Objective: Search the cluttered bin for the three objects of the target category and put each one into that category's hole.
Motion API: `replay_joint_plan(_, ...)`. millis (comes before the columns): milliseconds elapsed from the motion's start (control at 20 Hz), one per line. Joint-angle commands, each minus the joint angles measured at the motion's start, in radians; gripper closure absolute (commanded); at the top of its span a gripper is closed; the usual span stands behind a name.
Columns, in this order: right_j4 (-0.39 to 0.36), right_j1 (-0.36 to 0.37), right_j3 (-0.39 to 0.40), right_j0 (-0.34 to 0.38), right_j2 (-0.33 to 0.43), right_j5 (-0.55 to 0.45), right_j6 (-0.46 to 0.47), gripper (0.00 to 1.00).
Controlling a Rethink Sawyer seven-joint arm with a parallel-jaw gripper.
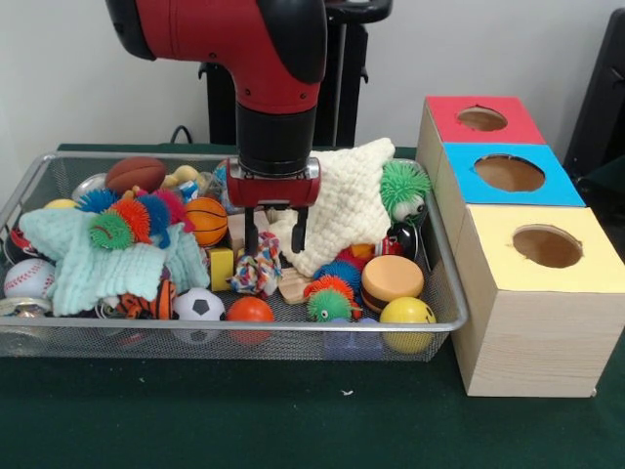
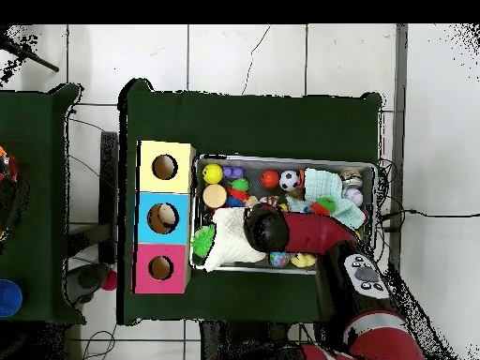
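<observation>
The bin (image 1: 293,326) is a wide silver wire-mesh basket full of toys; it also shows in the overhead view (image 2: 281,159). My gripper (image 1: 275,237) hangs straight down over the bin's middle, open and empty. Its fingertips (image 1: 252,239) are just above a multicoloured knotted rope toy (image 1: 259,271). Three wooden boxes stand beside the bin, each with a round hole: red top (image 1: 480,119), blue top (image 1: 510,173), yellow top (image 1: 545,246). In the overhead view my arm (image 2: 309,234) covers the gripper.
A cream knitted cloth (image 1: 342,203) lies right behind the gripper and a mint one (image 1: 98,266) at the left. Around them lie a basketball (image 1: 206,220), soccer ball (image 1: 200,305), orange ball (image 1: 250,311), yellow ball (image 1: 406,313), burger toy (image 1: 391,278) and green spiky ball (image 1: 402,186).
</observation>
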State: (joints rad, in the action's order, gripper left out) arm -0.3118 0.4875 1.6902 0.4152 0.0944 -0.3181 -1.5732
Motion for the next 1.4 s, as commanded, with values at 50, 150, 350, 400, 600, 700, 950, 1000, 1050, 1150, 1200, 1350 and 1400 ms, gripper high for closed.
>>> replay_joint_plan(50, -0.084, -0.052, -0.093, -0.031, -0.026, 0.055, -0.063, 0.0)
replay_joint_plan(150, -0.092, -0.046, -0.1, -0.042, -0.042, 0.05, -0.068, 0.0)
replay_joint_plan(350, -0.108, -0.045, -0.111, -0.045, -0.044, 0.041, -0.057, 0.0)
replay_joint_plan(400, -0.116, -0.046, -0.116, -0.049, -0.046, 0.037, -0.052, 0.0)
replay_joint_plan(600, -0.136, -0.049, -0.128, -0.063, -0.065, 0.048, -0.057, 0.0)
replay_joint_plan(700, -0.149, -0.05, -0.141, -0.077, -0.083, 0.062, -0.064, 0.0)
replay_joint_plan(950, -0.163, -0.051, -0.155, -0.081, -0.086, 0.075, -0.068, 0.0)
replay_joint_plan(1000, -0.161, -0.052, -0.154, -0.079, -0.083, 0.078, -0.072, 0.0)
replay_joint_plan(1050, -0.159, -0.053, -0.152, -0.077, -0.083, 0.084, -0.079, 0.0)
replay_joint_plan(1150, -0.151, -0.052, -0.139, -0.061, -0.064, 0.117, -0.091, 0.0)
replay_joint_plan(1200, -0.138, -0.05, -0.129, -0.045, -0.044, 0.112, -0.089, 0.0)
replay_joint_plan(1350, -0.108, -0.039, -0.107, -0.005, 0.009, 0.128, -0.096, 1.0)
replay_joint_plan(1400, -0.088, -0.037, -0.103, -0.004, 0.007, 0.095, -0.103, 1.0)
